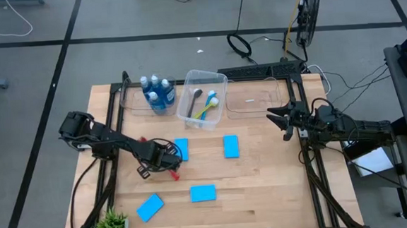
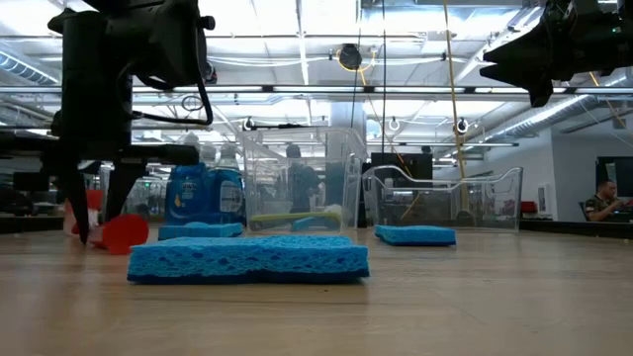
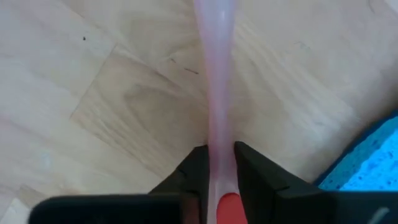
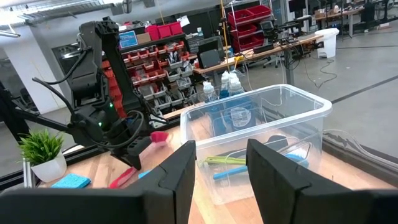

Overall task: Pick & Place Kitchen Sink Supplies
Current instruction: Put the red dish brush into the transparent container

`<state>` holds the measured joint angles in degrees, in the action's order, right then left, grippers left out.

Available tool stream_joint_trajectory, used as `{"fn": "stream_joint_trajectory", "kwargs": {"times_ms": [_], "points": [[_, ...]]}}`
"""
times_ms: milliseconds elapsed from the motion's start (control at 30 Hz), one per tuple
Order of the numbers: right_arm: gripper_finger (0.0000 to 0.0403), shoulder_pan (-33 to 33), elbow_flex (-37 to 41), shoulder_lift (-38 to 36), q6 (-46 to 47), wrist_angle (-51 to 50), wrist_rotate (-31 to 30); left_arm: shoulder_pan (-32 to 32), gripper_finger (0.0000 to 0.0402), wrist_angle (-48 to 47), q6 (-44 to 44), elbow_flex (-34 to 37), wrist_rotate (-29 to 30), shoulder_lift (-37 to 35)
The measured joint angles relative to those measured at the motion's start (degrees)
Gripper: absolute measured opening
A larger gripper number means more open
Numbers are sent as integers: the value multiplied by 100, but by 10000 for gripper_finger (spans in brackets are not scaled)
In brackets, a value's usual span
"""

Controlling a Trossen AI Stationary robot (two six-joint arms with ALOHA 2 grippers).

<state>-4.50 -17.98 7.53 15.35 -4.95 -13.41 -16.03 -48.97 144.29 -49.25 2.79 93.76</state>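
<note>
My left gripper (image 1: 168, 159) stands low over the table's left middle, shut on a red brush (image 1: 175, 175) whose pale handle (image 3: 217, 87) runs out ahead of the fingers. Blue sponges lie flat on the wood (image 1: 181, 148) (image 1: 231, 146) (image 1: 203, 193) (image 1: 150, 207). Blue soap bottles (image 1: 158, 93) stand in the far left clear bin. Yellow-green and blue brushes (image 4: 233, 163) lie in the middle bin (image 1: 202, 98). My right gripper (image 1: 282, 120) hangs open above the right side, touching nothing. My left gripper pinches the red brush between its two fingers (image 3: 252, 165), at the pale part of the handle (image 3: 219, 140) next to the red section (image 3: 229, 208). The fingers come from above, pointing down, and lie across the handle. The brush is level, close over the wood; whether it rests there I cannot tell.
Three clear bins line the far edge; the right one (image 1: 255, 97) holds almost nothing. A small green potted plant (image 1: 112, 223) stands at the near left corner. A sponge (image 3: 367, 162) lies right beside my left gripper. Bare wood shows between the sponges.
</note>
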Motion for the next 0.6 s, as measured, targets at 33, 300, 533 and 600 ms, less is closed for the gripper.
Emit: {"fn": "stream_joint_trajectory", "kwargs": {"times_ms": [33, 300, 533, 600], "points": [[130, -2, 0, -1, 0, 0, 0, 0, 55, -2, -2, 0, 2, 0], [130, 0, 0, 0, 0, 0, 0, -2, 54, -17, -20, -2, -49, -2], [130, 0, 0, 0, 0, 0, 0, -7, 53, -22, -38, -2, -83, -2], [130, 0, 0, 0, 0, 0, 0, -7, 52, -23, -42, -5, -86, -2]]}}
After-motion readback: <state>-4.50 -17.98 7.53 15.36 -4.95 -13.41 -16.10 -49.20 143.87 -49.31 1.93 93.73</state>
